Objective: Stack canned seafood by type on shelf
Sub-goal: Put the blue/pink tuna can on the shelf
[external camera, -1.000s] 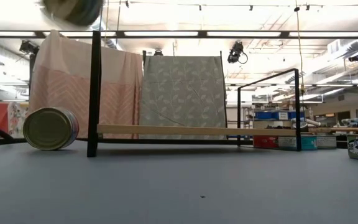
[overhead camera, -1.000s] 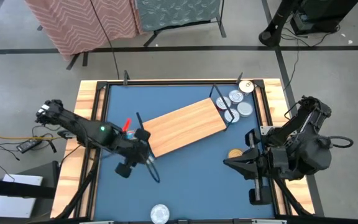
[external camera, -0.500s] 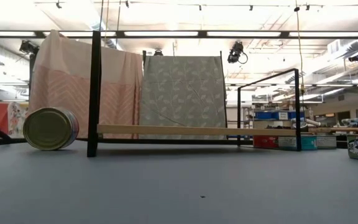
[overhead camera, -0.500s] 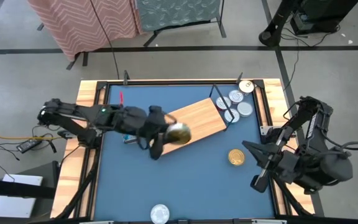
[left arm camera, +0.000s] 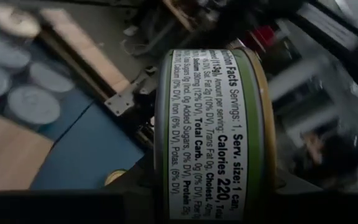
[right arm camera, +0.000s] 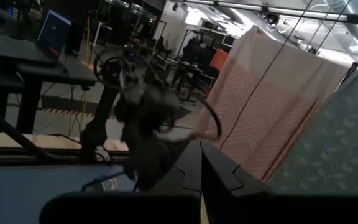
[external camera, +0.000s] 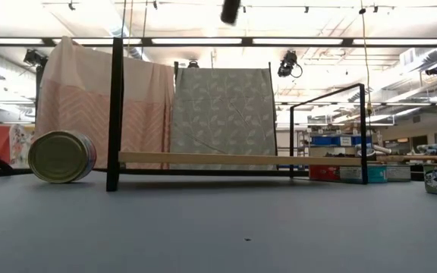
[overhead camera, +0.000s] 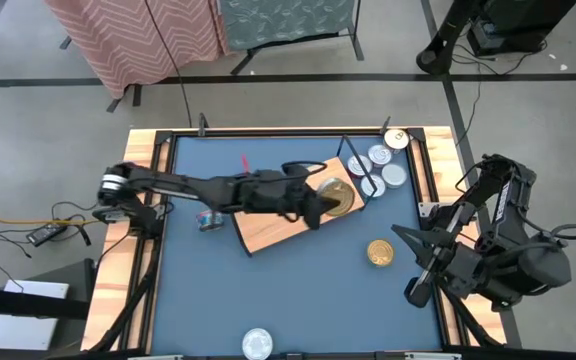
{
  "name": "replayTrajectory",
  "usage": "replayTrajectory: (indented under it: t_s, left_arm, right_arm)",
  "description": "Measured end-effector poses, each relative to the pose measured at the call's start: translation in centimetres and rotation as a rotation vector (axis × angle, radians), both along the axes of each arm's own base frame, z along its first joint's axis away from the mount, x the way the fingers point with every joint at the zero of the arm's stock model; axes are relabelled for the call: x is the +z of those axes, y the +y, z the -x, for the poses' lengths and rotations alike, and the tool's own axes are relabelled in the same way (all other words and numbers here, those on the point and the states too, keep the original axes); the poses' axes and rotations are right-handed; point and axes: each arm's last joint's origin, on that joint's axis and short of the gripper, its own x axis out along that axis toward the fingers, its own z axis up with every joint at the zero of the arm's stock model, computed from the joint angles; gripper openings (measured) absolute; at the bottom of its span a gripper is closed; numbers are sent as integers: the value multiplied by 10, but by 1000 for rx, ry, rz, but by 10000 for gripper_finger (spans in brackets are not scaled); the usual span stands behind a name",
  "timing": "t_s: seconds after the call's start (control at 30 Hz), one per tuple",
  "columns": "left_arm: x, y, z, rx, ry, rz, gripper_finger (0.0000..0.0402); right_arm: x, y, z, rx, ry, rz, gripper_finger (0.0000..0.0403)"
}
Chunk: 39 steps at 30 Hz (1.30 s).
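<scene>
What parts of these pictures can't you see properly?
- The left gripper in the high view: the gold-lidded can it carries over the shelf covers one of its fingers.
- The can's brand side in the left wrist view: only the nutrition text faces the camera.

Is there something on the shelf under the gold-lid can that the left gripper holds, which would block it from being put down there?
Nothing visible blocks it. The left gripper holds the gold-lidded can over the shelf's right end, and the board shows bare wood around it. The silver-lidded cans lie on the table beyond the wire end frame.
</scene>
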Motion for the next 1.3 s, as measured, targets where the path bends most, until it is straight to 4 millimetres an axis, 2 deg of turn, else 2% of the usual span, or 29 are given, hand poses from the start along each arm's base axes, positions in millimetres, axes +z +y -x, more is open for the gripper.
replayTrajectory:
  t_s: [0.27, 0.5, 0.67, 0.77, 1.0, 1.3]
  left_arm:
    - [-58, 21, -38, 172, 29, 235, 132]
    - [-92, 40, -48, 237, 139, 273, 132]
    - [-108, 51, -46, 274, 245, 318, 132]
    - [-110, 57, -45, 291, 258, 334, 132]
    - [-120, 70, -46, 213, 304, 502, 132]
    - [-150, 70, -59, 134, 346, 627, 132]
  right_arm:
    - [1, 2, 4, 16, -6, -9, 8]
    - [1, 6, 9, 42, -9, -16, 9]
    - [2, 7, 10, 46, -8, -14, 9]
    - [2, 6, 10, 46, -2, -3, 9]
    - [3, 6, 11, 45, 13, 24, 9]
    - [4, 5, 11, 45, 14, 25, 9]
